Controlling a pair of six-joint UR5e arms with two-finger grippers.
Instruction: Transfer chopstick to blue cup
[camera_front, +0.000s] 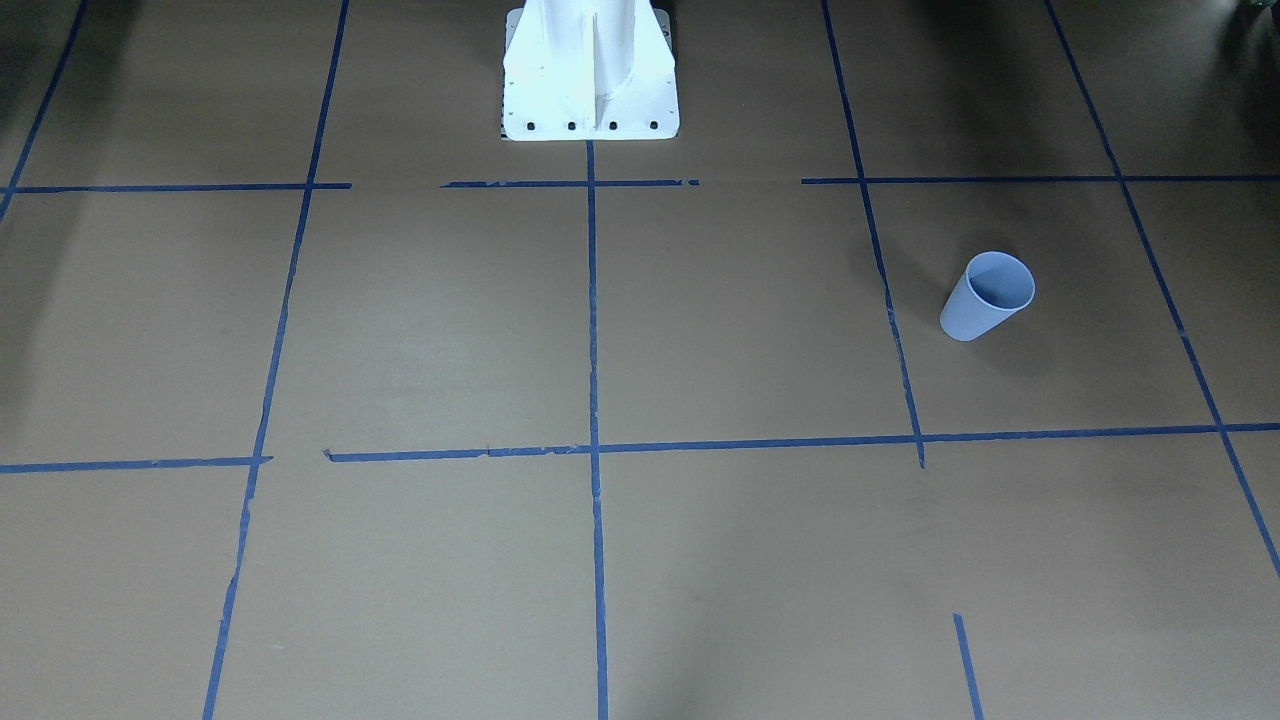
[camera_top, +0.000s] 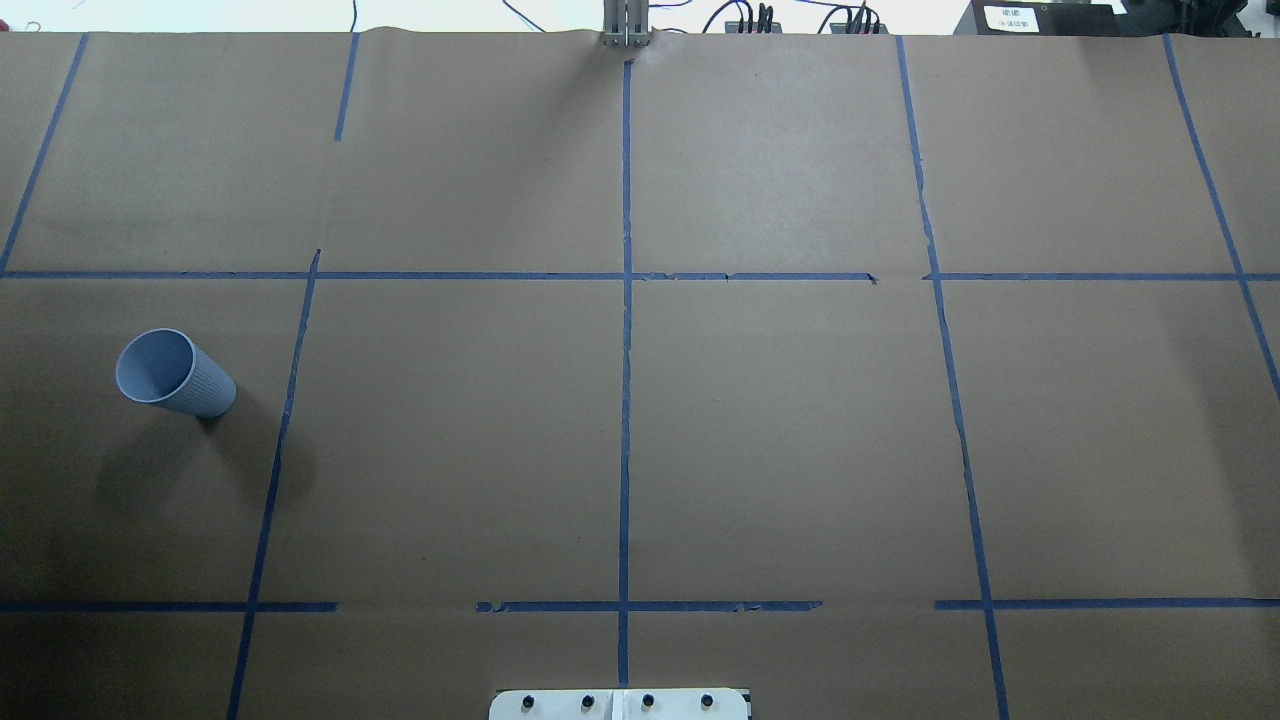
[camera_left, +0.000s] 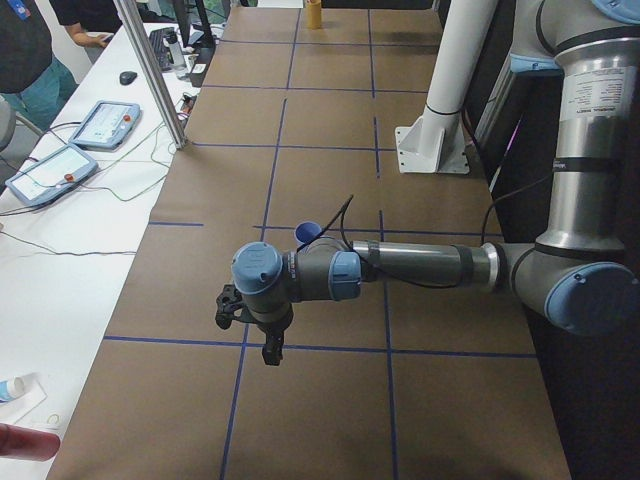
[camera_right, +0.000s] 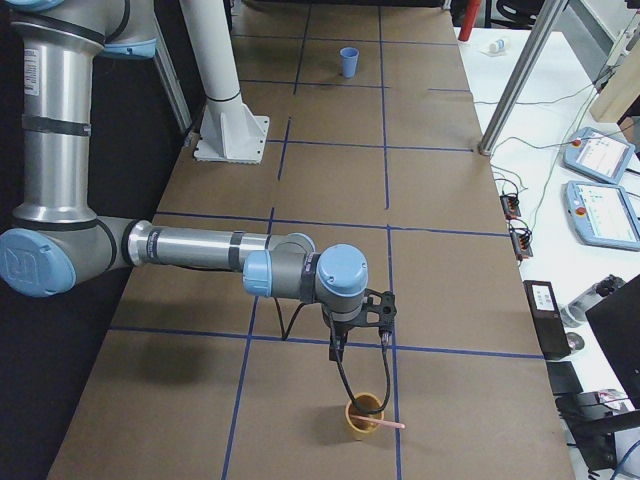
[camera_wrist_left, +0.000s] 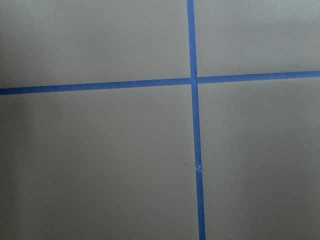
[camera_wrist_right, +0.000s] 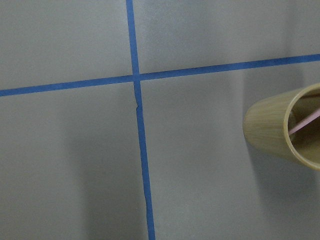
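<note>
The blue cup (camera_top: 175, 373) stands upright on the table's left side, and shows in the front view (camera_front: 987, 295) and far off in the right side view (camera_right: 348, 61). One pinkish chopstick (camera_right: 385, 423) leans in a tan cup (camera_right: 365, 416) at the table's right end; its tip shows inside that cup in the right wrist view (camera_wrist_right: 305, 122). My right gripper (camera_right: 360, 343) hangs above the table just short of the tan cup. My left gripper (camera_left: 250, 335) hangs above an empty stretch of the table. Both are open.
The white robot base (camera_top: 620, 705) stands at the table's near edge. Blue tape lines (camera_top: 625, 400) grid the brown table. A side table with teach pendants (camera_left: 100, 125) and a metal post (camera_left: 150, 70) runs along the far edge. The tan cup also shows in the left side view (camera_left: 314, 14).
</note>
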